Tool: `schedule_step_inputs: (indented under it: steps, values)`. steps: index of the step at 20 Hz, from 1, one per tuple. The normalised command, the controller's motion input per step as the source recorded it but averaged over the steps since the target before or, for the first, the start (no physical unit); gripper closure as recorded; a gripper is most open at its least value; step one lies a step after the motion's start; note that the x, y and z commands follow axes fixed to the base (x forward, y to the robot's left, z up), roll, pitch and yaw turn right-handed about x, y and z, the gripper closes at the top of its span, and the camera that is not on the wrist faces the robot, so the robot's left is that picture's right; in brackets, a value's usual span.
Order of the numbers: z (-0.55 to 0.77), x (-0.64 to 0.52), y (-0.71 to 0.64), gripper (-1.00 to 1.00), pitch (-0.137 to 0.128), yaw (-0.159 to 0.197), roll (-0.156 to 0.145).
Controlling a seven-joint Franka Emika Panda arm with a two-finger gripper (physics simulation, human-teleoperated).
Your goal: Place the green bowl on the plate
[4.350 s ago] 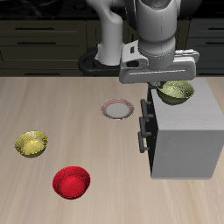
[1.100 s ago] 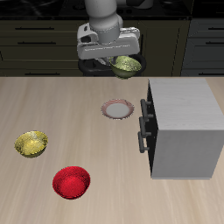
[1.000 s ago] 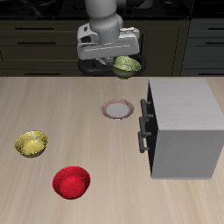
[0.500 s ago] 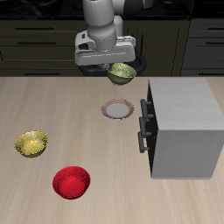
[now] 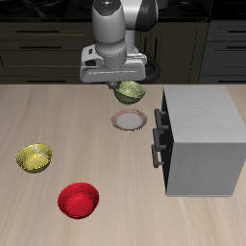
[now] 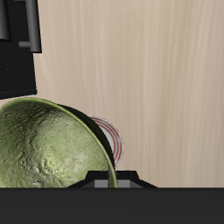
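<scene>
Dark cabinets back a pale wooden worktop (image 5: 58, 110) where the tool (image 5: 122, 83), pinching the green bowl (image 5: 130, 92) by its rim, holds it above the plate (image 5: 128, 120) at frame centre, ready to lower.

- Your green bowl (image 5: 130, 92) hangs tilted in the air, upper centre of frame, just above the plate.
- The plate (image 5: 129, 120) lies flat mid-frame, pink-rimmed.

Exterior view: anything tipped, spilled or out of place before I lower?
Nothing stands out. The green bowl hangs in the claw above the plate, which lies flat. The yellow bowl and red bowl sit upright. Nothing is spilled.
</scene>
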Motion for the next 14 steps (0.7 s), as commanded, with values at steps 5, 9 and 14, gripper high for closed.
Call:
schedule_step_inputs:
  steps: [5,9,14]
  values:
    - [-0.25,0.04,-0.04,1.0,0.081,0.018,-0.019]
    - [-0.12,-0.02,-0.13,1.0,-0.018,0.049,-0.067]
    - [-0.39,-0.04,-0.13,1.0,0.066,0.017,-0.032]
